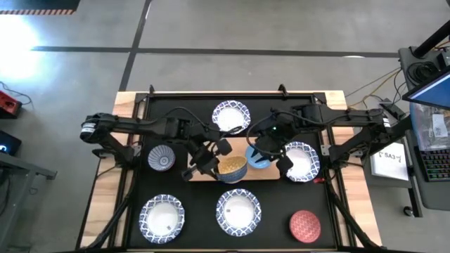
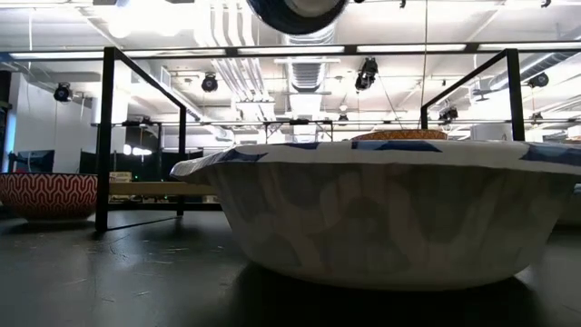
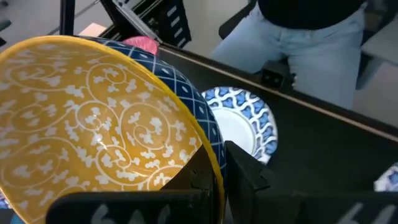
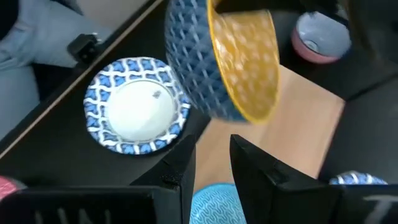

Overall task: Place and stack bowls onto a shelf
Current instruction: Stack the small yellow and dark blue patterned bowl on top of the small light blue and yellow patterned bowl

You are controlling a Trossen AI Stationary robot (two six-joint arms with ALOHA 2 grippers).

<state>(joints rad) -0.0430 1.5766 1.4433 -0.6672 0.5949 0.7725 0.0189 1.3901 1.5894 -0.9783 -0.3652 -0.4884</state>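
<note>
**Q:** Two arms are over the black surface (image 1: 140, 239); what does each one do?

**A:** The left end effector (image 1: 211, 160) is clamped on the rim of the orange bowl (image 1: 233, 167), which is yellow-orange with white scrolls inside and blue lattice outside. It holds this bowl tilted just above the shelf (image 1: 271, 173), the light-brown board in the middle of the surface. The right end effector (image 1: 261, 156) is over the right part of the same shelf, and its fingers (image 4: 261, 177) are open and empty above the small blue bowl (image 1: 257, 162). This bowl sits on the board.

**Q:** Where are the other bowls?

**A:** Four wide blue-and-white bowls are visible from above. One (image 1: 231, 117) is behind the shelf, one (image 1: 302, 161) is just beside its right end and partly under the right arm, and two (image 1: 162, 217) (image 1: 238, 211) are in the front row. A small patterned bowl (image 1: 161, 158) is left of the shelf. The speckled red bowl (image 1: 305, 225) is at the front right corner.

**Q:** Does somebody stand near?

**A:** Yes, a person (image 3: 298, 37) in light trousers is at the edge of the surface.
</note>
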